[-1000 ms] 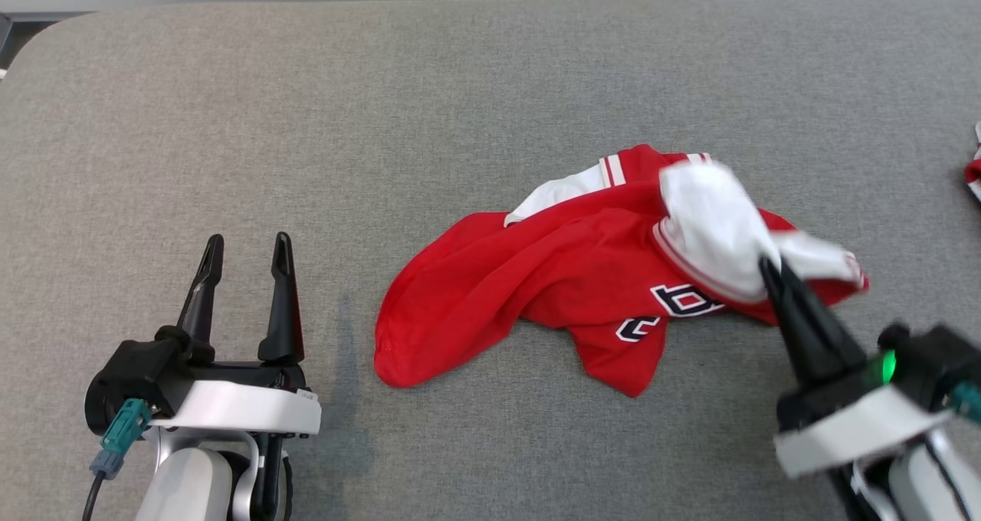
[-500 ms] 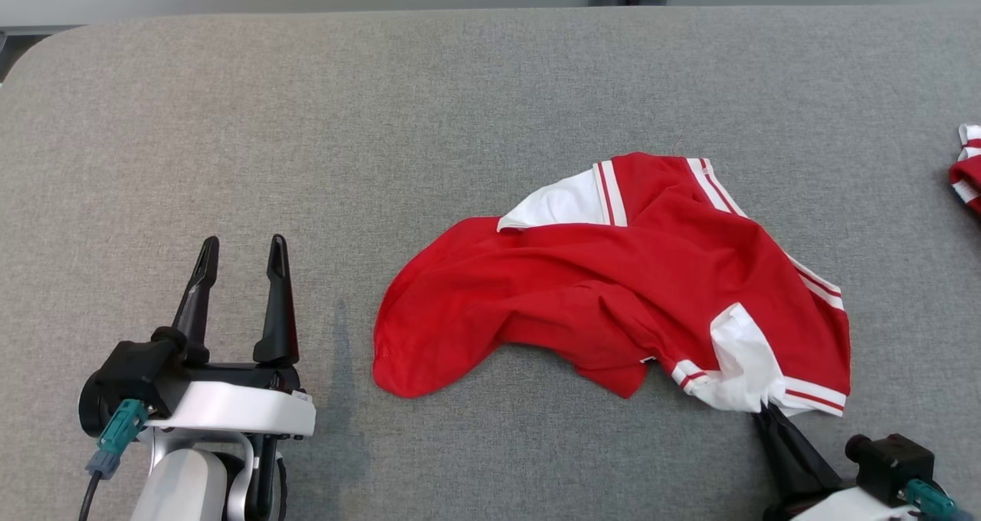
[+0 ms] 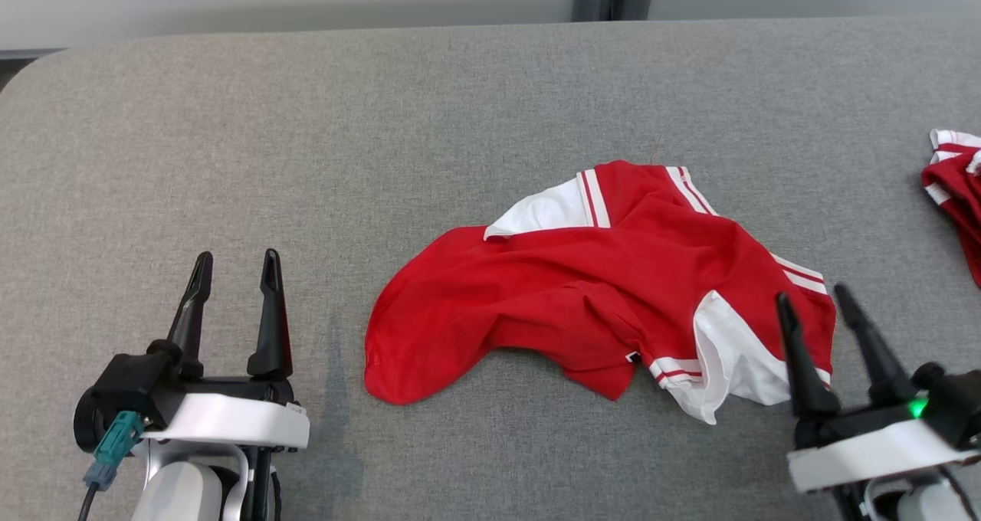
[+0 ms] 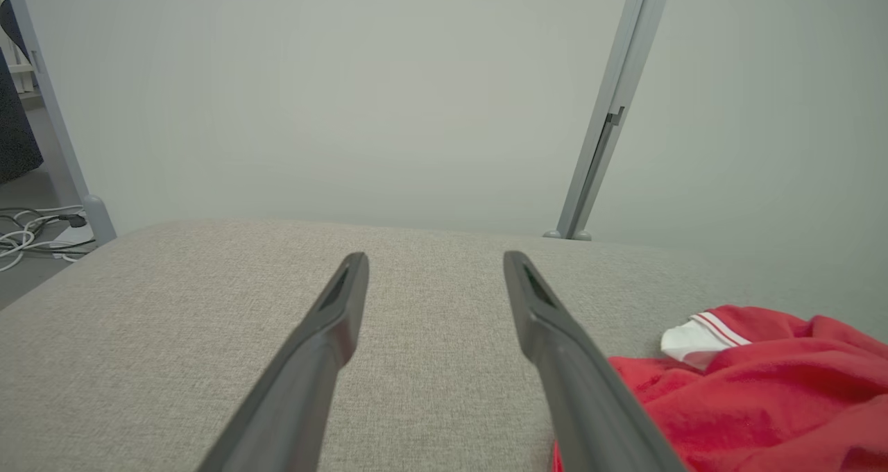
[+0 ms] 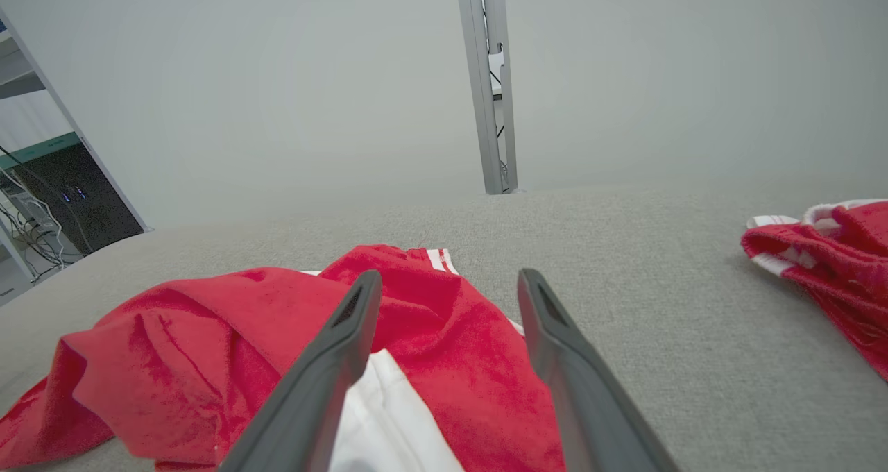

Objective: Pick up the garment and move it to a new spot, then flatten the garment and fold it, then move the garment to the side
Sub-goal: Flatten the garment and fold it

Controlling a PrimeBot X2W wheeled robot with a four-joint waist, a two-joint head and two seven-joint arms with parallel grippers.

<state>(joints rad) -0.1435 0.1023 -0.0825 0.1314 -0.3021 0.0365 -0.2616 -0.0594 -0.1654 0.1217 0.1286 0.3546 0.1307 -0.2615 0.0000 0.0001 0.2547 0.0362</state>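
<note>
Lying crumpled, garment point(image 3: 575, 291), grey table point(image 3: 306, 138) bare leftward, rounded far-left corner point(image 3: 46, 73), pale wall point(image 3: 306, 0) behind, left gripper point(image 3: 234, 259), right gripper point(image 3: 811, 295), jaws apart, empty.

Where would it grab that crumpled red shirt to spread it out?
Probably the white sleeve at the near right edge of the shirt, coming in from the near side with the right gripper: it pokes out flat, beside those open fingers.

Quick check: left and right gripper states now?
Left gripper: open, holding nothing.
Right gripper: open, fingers over the red garment, not gripping it.
</note>
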